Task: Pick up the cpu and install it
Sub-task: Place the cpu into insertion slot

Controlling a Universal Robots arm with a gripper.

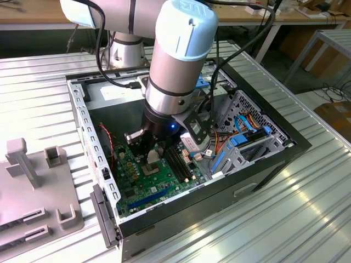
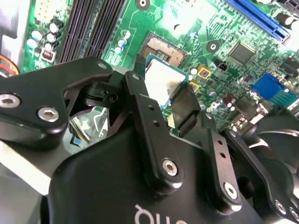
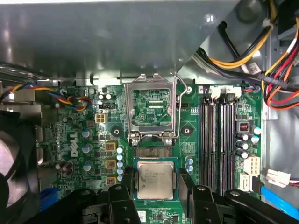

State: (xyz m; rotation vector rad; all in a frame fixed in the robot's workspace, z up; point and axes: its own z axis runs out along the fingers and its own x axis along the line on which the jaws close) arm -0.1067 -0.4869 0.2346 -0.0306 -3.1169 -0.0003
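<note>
In both wrist views the cpu [image 3: 155,178] [image 2: 162,80], a small square chip with a silvery-grey top, sits between my two black fingers [image 3: 122,191]. My gripper [image 3: 155,186] [image 2: 161,95] is shut on its two opposite edges. It hangs level just above the green motherboard [image 3: 84,140], right beside the bare socket [image 3: 150,151] [image 2: 164,49]. The socket's metal frame [image 3: 150,108] stands flipped up behind it. In the exterior view my gripper [image 1: 153,158] reaches down into the open computer case [image 1: 82,109], low over the motherboard [image 1: 142,186].
Long black memory slots [image 3: 219,140] run beside the socket. Bundled coloured cables [image 3: 275,70] and blue drive brackets [image 1: 247,137] fill the case's far side. A black fan [image 3: 14,158] sits at the board's other end. A grey fixture [image 1: 33,186] stands on the ribbed table.
</note>
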